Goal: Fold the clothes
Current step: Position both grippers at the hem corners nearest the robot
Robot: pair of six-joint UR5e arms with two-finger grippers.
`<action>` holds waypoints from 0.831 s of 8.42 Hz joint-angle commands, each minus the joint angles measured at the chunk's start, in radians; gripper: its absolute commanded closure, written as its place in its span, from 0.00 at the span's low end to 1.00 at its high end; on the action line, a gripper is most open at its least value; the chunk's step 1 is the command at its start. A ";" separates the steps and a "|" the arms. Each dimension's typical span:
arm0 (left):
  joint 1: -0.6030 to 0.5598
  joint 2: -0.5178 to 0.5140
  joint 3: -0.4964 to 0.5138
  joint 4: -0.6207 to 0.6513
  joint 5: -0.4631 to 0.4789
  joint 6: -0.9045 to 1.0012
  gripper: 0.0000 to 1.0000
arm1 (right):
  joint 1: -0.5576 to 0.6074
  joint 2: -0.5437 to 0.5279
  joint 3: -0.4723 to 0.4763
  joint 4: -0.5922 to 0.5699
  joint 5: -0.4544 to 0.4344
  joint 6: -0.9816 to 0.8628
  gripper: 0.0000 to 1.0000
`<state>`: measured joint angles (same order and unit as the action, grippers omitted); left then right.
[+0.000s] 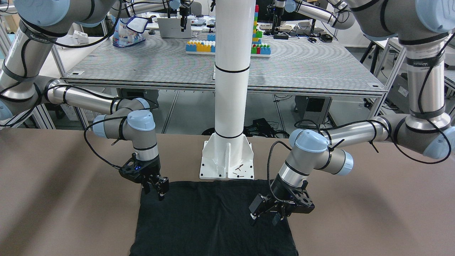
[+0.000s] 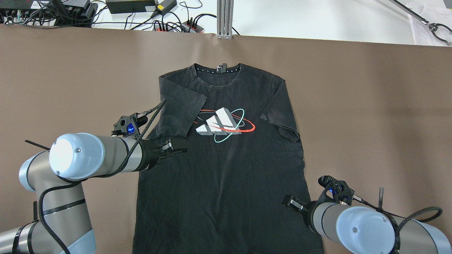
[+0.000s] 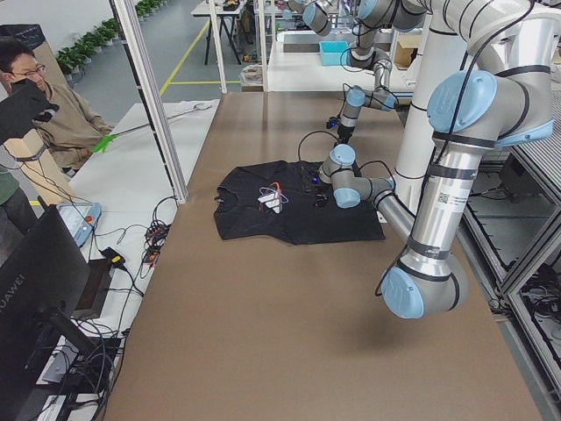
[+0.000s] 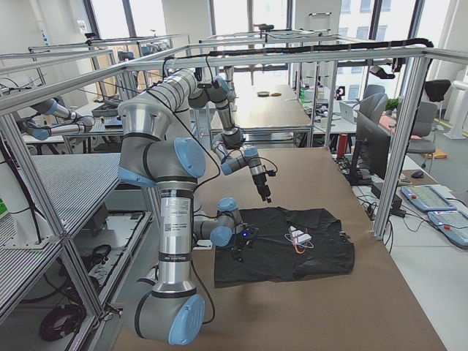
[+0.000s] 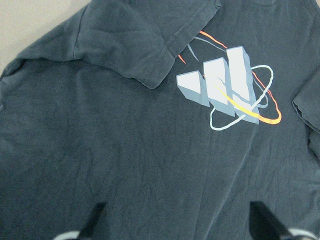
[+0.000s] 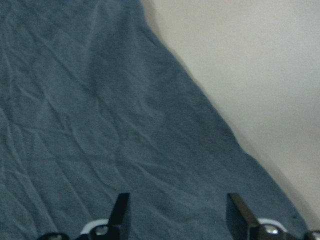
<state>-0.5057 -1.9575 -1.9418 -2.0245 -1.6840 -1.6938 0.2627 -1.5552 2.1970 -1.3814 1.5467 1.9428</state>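
Observation:
The clothes are one black T-shirt (image 2: 226, 176) with a white, red and teal logo (image 2: 224, 123), lying flat and face up on the brown table (image 2: 370, 106). Its sleeve (image 2: 180, 106) on my left side is folded in over the chest. My left gripper (image 2: 180, 146) hovers open just below that sleeve; in the left wrist view its fingers (image 5: 97, 220) spread wide over the shirt (image 5: 125, 150). My right gripper (image 2: 291, 203) is open over the shirt's right edge near the hem, with cloth (image 6: 100, 125) under it and nothing between its fingers (image 6: 121, 210).
The white pillar's base plate (image 1: 227, 163) stands just behind the shirt's hem. Cables and power bricks (image 2: 141, 7) lie beyond the table's far edge. A person (image 3: 44, 105) sits past that end, near a monitor (image 3: 35, 281).

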 commanded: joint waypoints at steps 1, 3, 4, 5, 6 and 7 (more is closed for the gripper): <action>0.004 -0.010 -0.009 0.033 0.035 -0.010 0.00 | -0.060 -0.087 0.012 -0.005 -0.005 0.064 0.49; 0.004 -0.012 -0.005 0.033 0.035 -0.014 0.00 | -0.124 -0.103 0.014 -0.005 -0.022 0.068 0.50; 0.004 -0.011 -0.005 0.033 0.035 -0.014 0.00 | -0.138 -0.106 0.010 -0.005 -0.025 0.067 0.50; 0.004 -0.009 -0.005 0.033 0.035 -0.014 0.00 | -0.161 -0.108 0.004 -0.007 -0.026 0.068 0.50; 0.004 -0.009 -0.005 0.033 0.035 -0.014 0.00 | -0.171 -0.108 -0.011 -0.021 -0.045 0.067 0.51; 0.004 -0.006 -0.005 0.033 0.035 -0.014 0.00 | -0.171 -0.109 -0.016 -0.024 -0.054 0.058 0.51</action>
<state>-0.5016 -1.9669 -1.9468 -1.9912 -1.6491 -1.7072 0.1071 -1.6617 2.1964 -1.3940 1.5132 2.0094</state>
